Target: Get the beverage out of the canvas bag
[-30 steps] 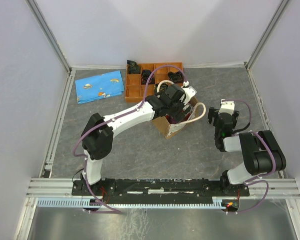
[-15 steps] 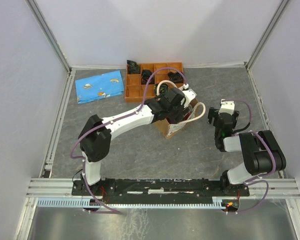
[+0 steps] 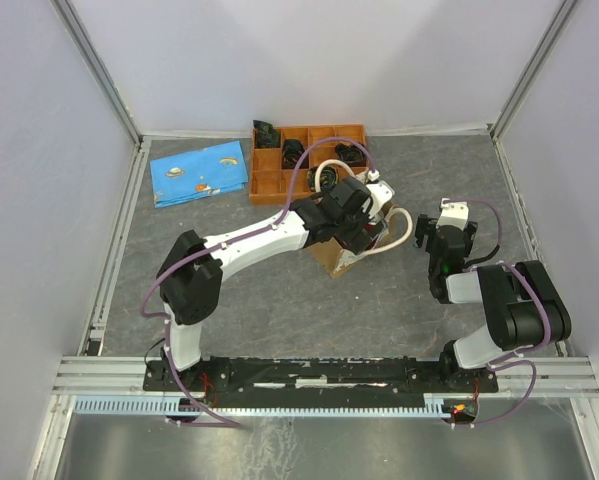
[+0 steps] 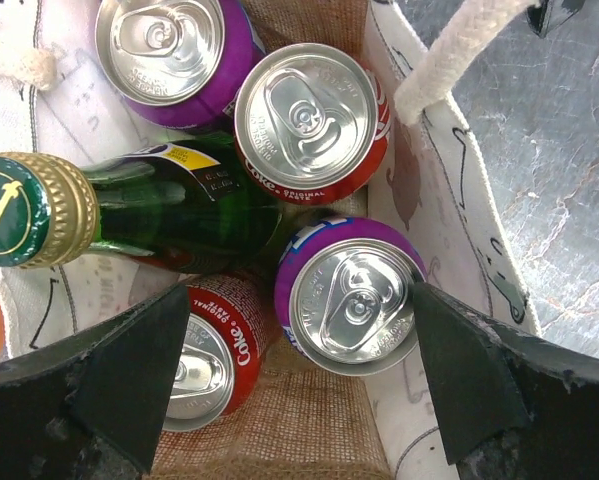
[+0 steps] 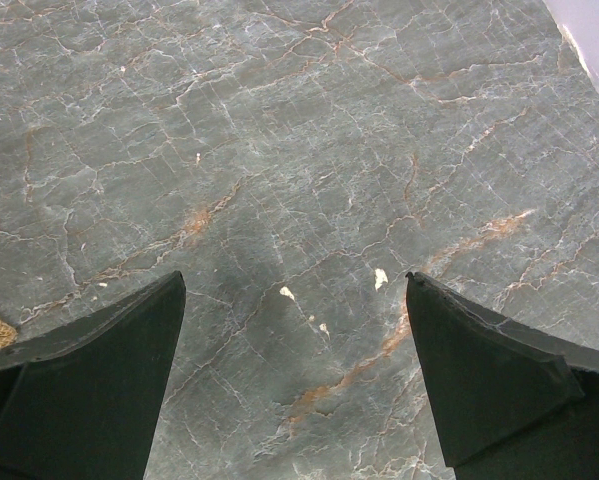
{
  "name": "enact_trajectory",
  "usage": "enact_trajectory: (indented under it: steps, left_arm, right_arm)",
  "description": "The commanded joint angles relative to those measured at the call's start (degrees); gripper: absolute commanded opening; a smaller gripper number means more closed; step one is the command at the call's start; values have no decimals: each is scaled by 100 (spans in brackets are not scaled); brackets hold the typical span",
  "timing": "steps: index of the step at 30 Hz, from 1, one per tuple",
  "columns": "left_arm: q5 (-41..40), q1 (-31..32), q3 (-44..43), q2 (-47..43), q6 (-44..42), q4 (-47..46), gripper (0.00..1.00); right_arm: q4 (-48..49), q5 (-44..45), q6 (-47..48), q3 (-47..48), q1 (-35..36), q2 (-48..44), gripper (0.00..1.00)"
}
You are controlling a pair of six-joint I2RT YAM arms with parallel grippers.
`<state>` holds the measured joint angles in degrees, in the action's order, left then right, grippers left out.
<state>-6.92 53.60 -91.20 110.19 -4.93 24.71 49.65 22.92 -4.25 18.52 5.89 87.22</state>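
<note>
The canvas bag point(image 3: 341, 262) stands mid-table with its cream rope handles point(image 3: 405, 226) up. My left gripper point(image 3: 365, 226) hovers over its mouth, open and holding nothing. In the left wrist view the open left gripper point(image 4: 299, 290) looks down into the bag point(image 4: 429, 200) at a slant. Its fingers point(image 4: 129, 380) straddle an upright purple can point(image 4: 354, 300). Beside that can are a red Coke can point(image 4: 214, 350), a second red can point(image 4: 309, 120), another purple can point(image 4: 169, 55) and a green bottle point(image 4: 149, 215) lying tilted. My right gripper point(image 5: 294, 275) is open above bare table, right of the bag.
An orange compartment tray point(image 3: 269, 182) with dark items sits behind the bag. A blue patterned cloth point(image 3: 199, 172) lies at the back left. Metal frame rails point(image 3: 119, 240) and white walls bound the grey marbled tabletop point(image 3: 279, 300).
The left wrist has shifted a little toward the front over the bag's mouth, and the bag's right handle has shifted slightly. The right arm has not moved.
</note>
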Motion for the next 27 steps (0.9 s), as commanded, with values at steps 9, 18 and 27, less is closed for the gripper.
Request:
enact_trajectory:
  steps: [9, 18, 27]
  left_arm:
    - [-345, 185, -227, -675, 152, 177, 99]
    - [-443, 220, -311, -731, 45, 177, 100]
    - [-487, 214, -370, -156, 1, 141, 100]
  right_arm:
    - [186, -33, -31, 152, -12, -55, 99]
    - [188, -34, -32, 152, -12, -53, 99]
    - [186, -33, -31, 151, -13, -54, 99]
